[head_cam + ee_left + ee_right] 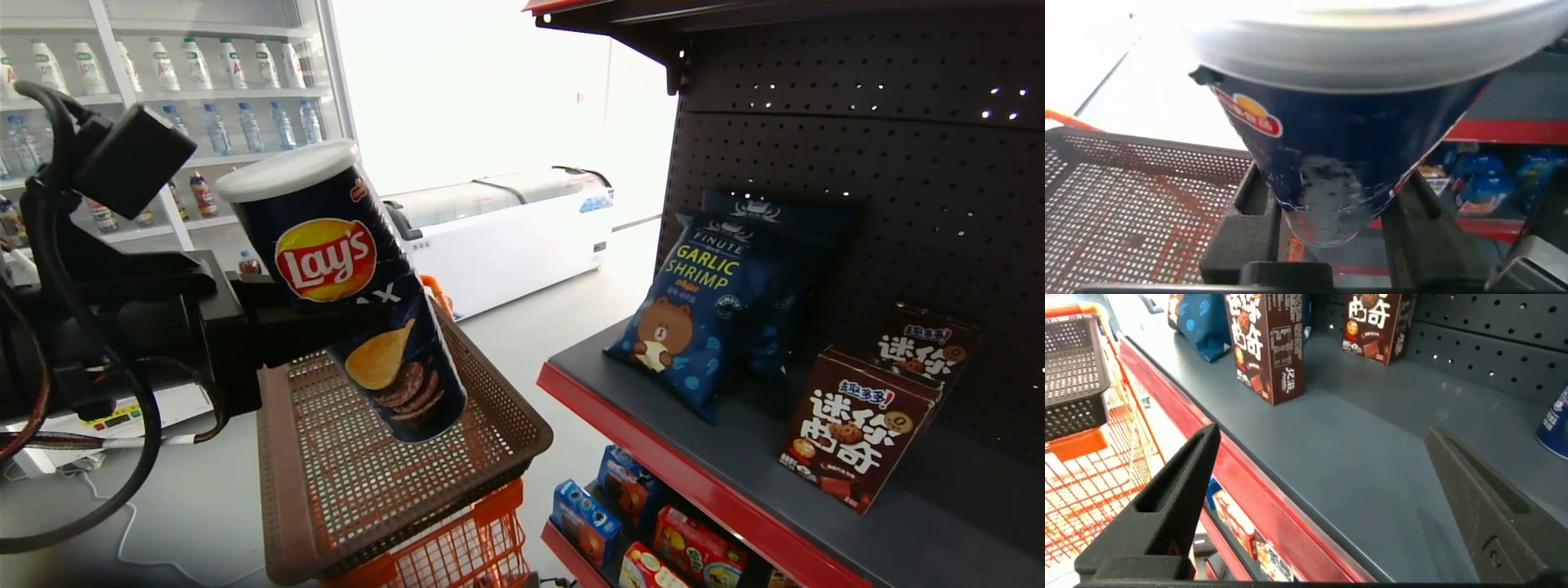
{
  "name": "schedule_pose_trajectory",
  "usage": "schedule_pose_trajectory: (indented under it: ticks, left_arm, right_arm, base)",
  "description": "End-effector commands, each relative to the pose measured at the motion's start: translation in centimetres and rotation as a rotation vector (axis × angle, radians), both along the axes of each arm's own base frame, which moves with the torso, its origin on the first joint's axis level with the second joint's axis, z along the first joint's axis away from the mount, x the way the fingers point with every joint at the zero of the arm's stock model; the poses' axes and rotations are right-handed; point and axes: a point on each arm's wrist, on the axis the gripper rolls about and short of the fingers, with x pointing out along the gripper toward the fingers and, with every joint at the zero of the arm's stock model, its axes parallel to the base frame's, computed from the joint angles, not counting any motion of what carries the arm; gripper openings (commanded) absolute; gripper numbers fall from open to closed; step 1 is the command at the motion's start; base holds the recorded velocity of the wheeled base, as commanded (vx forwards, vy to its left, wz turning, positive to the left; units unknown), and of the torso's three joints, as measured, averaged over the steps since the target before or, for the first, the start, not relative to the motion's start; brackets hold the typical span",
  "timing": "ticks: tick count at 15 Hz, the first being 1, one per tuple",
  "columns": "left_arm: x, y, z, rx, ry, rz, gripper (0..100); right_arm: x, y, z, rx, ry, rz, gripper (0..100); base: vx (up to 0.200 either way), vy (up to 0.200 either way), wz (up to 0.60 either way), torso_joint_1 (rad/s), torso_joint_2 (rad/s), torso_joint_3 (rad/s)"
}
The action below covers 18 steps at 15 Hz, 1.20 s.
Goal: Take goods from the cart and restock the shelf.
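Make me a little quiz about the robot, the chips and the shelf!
1. True or false: the chip can is lying inside the brown basket.
2. Which things stand on the dark shelf beside the blue snack bags? A. brown cookie boxes B. apples C. bananas
3. Fill in: the jaws of the right gripper are ____.
Key: 1. False: the left gripper holds it tilted in the air. 2. A. 3. open.
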Motion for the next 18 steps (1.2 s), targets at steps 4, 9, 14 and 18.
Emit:
schedule_pose_trajectory:
  ticks: [4,9,14,18]
  left_arm:
    - [-0.9,-1.0,-1.4,0.017,0.062,-0.070,0]
    - [-1.8,-1.8,-1.6,0.016,0.100,-0.157,0]
    - [-2.3,-2.0,-2.8,0.026,0.159,-0.210,0]
    - [-2.4,-1.9,-2.8,0.028,0.164,-0.211,0]
  right_arm:
    - [0.0,0.0,0.0,0.000,0.002,0.000,100]
    - [0.0,0.0,0.0,0.000,0.002,0.000,100]
    - [0.0,0.0,0.0,0.000,0.002,0.000,100]
    - [0.0,0.0,0.0,0.000,0.002,0.000,100]
  base:
    - [0.000,0.000,0.00,0.000,0.00,0.000]
    - [0.000,0.000,0.00,0.000,0.00,0.000]
    - [0.000,0.000,0.00,0.000,0.00,0.000]
    - [0.000,0.000,0.00,0.000,0.00,0.000]
